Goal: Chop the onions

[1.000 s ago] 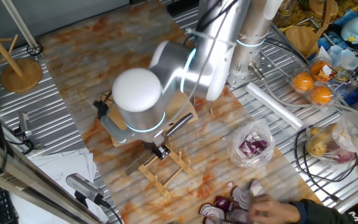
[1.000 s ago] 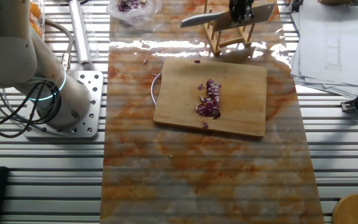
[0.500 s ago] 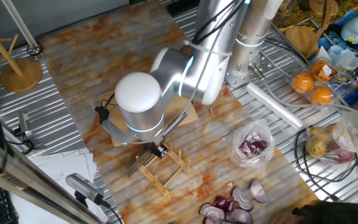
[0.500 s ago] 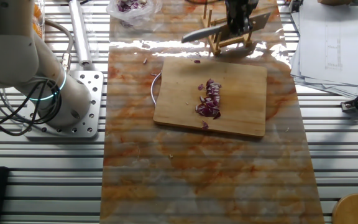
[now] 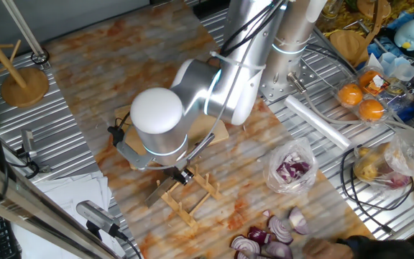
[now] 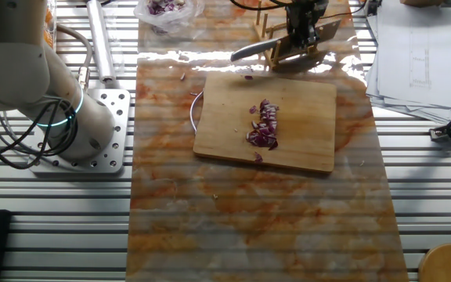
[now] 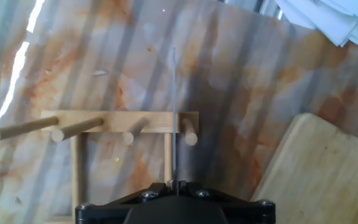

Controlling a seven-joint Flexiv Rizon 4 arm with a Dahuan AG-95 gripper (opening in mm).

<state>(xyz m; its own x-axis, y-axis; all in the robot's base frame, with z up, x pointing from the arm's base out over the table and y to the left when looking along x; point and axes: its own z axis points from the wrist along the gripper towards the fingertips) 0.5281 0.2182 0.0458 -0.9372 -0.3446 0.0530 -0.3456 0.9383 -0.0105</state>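
Overhead, a large silver robot arm reaches across an orange-stained table mat, with a wooden cutting board lying flat on it. Just past the far edge of the board stands a small wooden rack made of pegs. The gripper hangs over this rack, clamped on the blade of a knife, near its handle. In the hand view the blade shows edge-on as a thin line running down between two pegs.

A likely risk, judging from this, is the blade missing its slot. It sits very near the peg on its right, so a slight sideways drift could make it strike that peg and tip or shove the light rack. From the side the knife looks tilted, handle lower than tip, so letting go too soon might let it slide off onto the mat. The fingertips show at the bottom of the hand view, closed on the blade, but how firmly they hold cannot be told.

As for the task itself, the onions lie as a little heap of purple and white bits near the middle of the cutting board, with a few stray bits beside it. The heap is well apart from the gripper, on the near side of the rack, and nothing touches it. It looks already chopped.
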